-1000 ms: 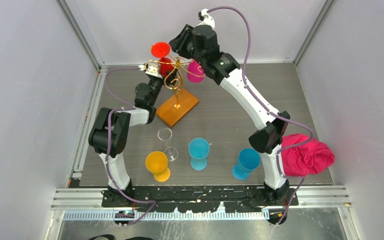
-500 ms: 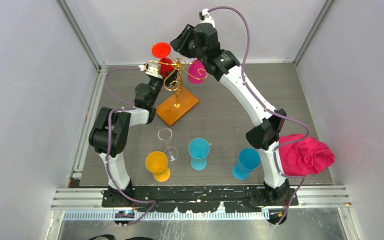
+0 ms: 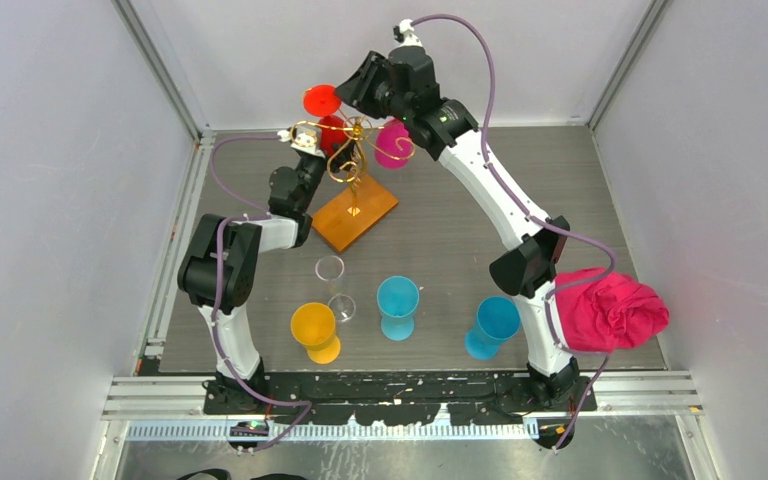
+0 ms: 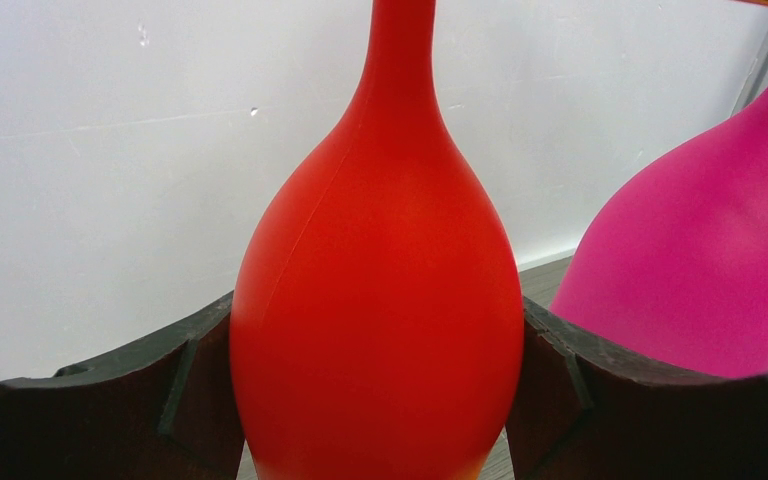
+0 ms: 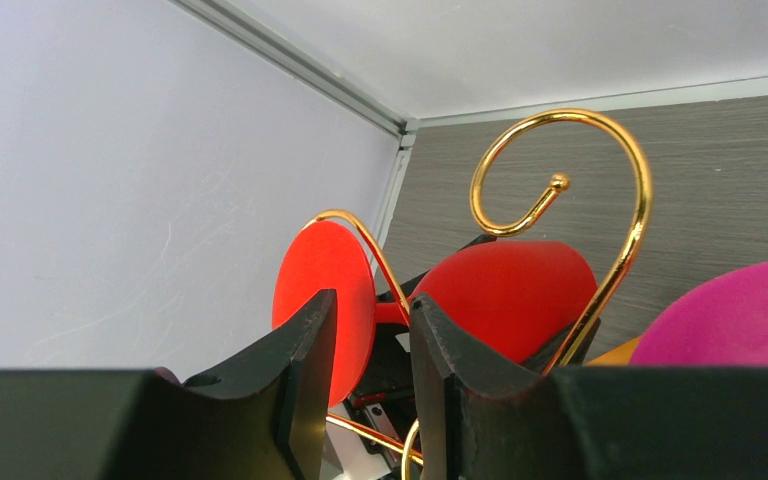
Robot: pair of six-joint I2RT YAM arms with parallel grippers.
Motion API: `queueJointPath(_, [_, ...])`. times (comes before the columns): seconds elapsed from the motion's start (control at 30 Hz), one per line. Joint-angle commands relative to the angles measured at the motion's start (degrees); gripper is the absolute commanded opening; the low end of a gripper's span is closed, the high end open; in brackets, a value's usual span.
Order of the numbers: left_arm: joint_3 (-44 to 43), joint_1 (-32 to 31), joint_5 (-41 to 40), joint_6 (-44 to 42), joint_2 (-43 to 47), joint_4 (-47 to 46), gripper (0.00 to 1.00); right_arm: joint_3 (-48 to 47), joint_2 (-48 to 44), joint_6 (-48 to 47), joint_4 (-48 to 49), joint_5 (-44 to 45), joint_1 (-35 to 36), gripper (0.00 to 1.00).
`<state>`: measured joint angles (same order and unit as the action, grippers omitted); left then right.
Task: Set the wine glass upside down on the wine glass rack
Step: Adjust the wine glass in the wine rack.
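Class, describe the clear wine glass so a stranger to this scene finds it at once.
Find the gold wire rack on its orange wooden base, back left. Just in front of that base stands the clear wine glass, upright. The yellow glass, teal glass and blue glass near it are coloured; it alone is see-through.

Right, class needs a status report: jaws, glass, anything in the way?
Left jaws shut on red glass bowl. Right jaws narrow beside its foot, grip unclear. Glass tilted, stem at rack scroll. Pink glass crowding alongside.
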<state>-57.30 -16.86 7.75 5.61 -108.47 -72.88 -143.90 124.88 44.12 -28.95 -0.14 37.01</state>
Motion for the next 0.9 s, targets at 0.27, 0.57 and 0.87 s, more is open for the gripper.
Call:
queueJointPath(0.27, [-2.73, 0.08, 1.1, 1.24, 1.24, -8.37, 0.77, -2.59, -0.11, 1.83, 1.36, -4.58, -0.19, 0.38])
queueJointPath(0.57, [-2.39, 0.08, 1.52, 1.34, 1.58, -8.42, 0.77, -2.9, 0.53, 3.06, 1.61, -5.87, -0.41, 0.31])
queueJointPath(0.87, [-1.98, 0.08, 1.69, 1.95, 1.73, -8.42, 0.8, -1.78, 0.74, 4.86, 2.32, -6.67, -0.83, 0.08])
